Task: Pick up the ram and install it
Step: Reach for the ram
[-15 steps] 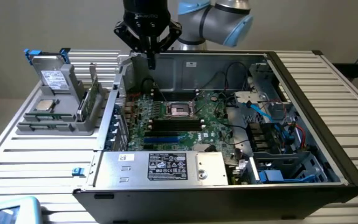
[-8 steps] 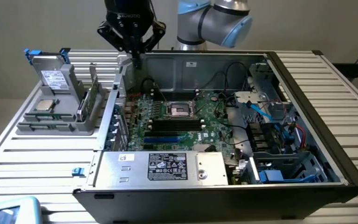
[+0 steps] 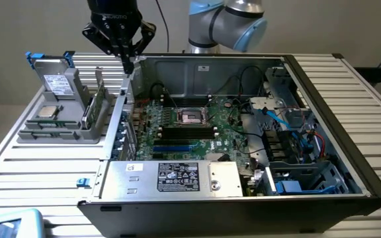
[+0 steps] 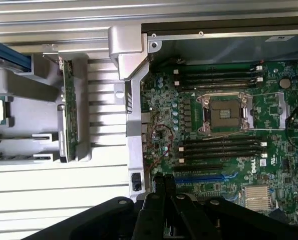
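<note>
The ram point(image 3: 96, 105) is a thin green board standing on edge in a slot of the grey holder point(image 3: 51, 135), outside the open computer case. In the wrist view the ram point(image 4: 68, 116) is seen edge-on. My gripper point(image 3: 129, 67) hangs above the case's side wall, a little to the exterior view's right of the ram and higher than it. Its black fingers point(image 4: 159, 187) are pressed together with nothing between them. Inside the case lies the motherboard point(image 3: 207, 136) with black memory slots point(image 4: 221, 148) on both sides of the processor socket point(image 4: 224, 112).
The holder also carries a boxy grey drive point(image 3: 57, 82) with a white label and a square silver processor chip point(image 3: 47, 111). A power supply point(image 3: 170, 177) fills the case's front. Cables and drive bays point(image 3: 296, 144) crowd the exterior view's right. The slatted table point(image 3: 38, 173) surrounds the case.
</note>
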Tool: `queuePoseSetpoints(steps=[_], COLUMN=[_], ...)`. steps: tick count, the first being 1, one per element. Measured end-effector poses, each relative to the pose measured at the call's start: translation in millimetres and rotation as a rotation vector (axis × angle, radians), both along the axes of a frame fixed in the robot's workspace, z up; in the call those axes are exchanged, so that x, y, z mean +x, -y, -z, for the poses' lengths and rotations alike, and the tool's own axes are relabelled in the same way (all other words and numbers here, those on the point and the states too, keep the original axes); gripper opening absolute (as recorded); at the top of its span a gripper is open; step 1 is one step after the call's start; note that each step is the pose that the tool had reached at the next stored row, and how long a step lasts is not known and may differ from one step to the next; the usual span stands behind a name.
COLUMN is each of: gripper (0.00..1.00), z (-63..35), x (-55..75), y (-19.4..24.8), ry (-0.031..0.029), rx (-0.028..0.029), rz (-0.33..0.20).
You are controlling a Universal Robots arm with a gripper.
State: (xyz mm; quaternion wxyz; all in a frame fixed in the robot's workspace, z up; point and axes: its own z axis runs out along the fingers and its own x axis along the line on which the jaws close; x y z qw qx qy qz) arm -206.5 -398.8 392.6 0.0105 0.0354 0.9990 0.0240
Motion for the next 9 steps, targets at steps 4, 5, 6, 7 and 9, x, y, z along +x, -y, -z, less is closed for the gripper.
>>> queuePoseSetpoints(steps=[4, 5, 6, 7, 9], gripper=[0.11, 0.11, 0.11, 0.11, 0.11], z=[0.0, 0.0, 0.0, 0.0, 0.0], x=[-18.0, -22.8, -27.2, -31.7, -40.7], y=[0.0, 0.0, 0.0, 0.0, 0.0], ry=[0.0000, 0.0000, 0.0001, 0.0001, 0.0001], rx=[0.0000, 0.0000, 0.0000, 0.0000, 0.0000], rz=[0.000, 0.000, 0.000, 0.000, 0.000])
